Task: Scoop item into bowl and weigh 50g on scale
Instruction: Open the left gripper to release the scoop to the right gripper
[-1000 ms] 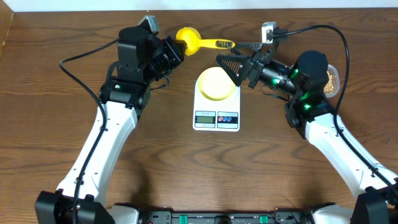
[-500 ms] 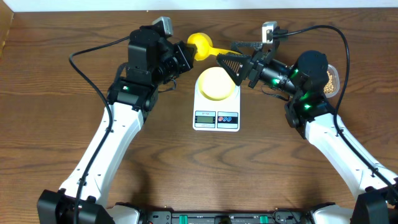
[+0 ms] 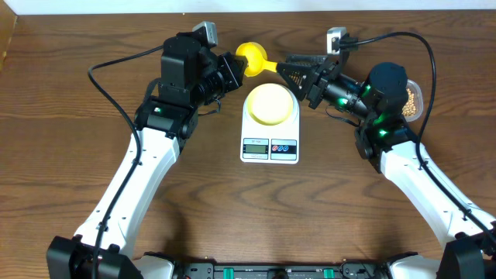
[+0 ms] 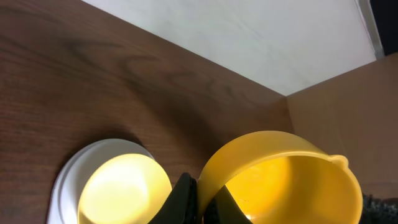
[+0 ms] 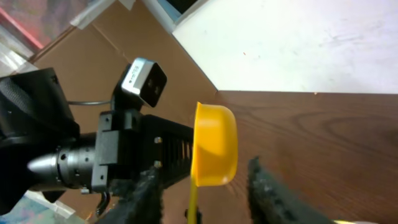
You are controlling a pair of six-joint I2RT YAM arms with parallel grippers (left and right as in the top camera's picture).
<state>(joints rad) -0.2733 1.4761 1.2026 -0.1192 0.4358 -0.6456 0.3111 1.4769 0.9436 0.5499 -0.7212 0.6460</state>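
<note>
My left gripper (image 3: 232, 65) is shut on the rim of the bright yellow scoop (image 3: 250, 58), which hangs in the air behind the scale (image 3: 270, 147). In the left wrist view the black fingertips (image 4: 185, 194) pinch the scoop's wall (image 4: 280, 177). The scoop's handle (image 5: 193, 202) runs between the fingers of my right gripper (image 5: 205, 199), which stand apart on either side without touching it. The pale yellow bowl (image 3: 270, 103) sits on the scale's platform and looks empty (image 4: 124, 186). The beans (image 3: 415, 99) lie in a container at the far right, half hidden by my right arm.
The left arm and its camera (image 5: 93, 158) fill the left of the right wrist view. A cable (image 3: 387, 35) loops over the right arm. A cardboard wall (image 4: 348, 93) stands at the table's left edge.
The left arm carried the scoop right, bringing its handle between the right gripper's fingers. Those fingers have narrowed from wide open. The scale and bowl have not moved.
</note>
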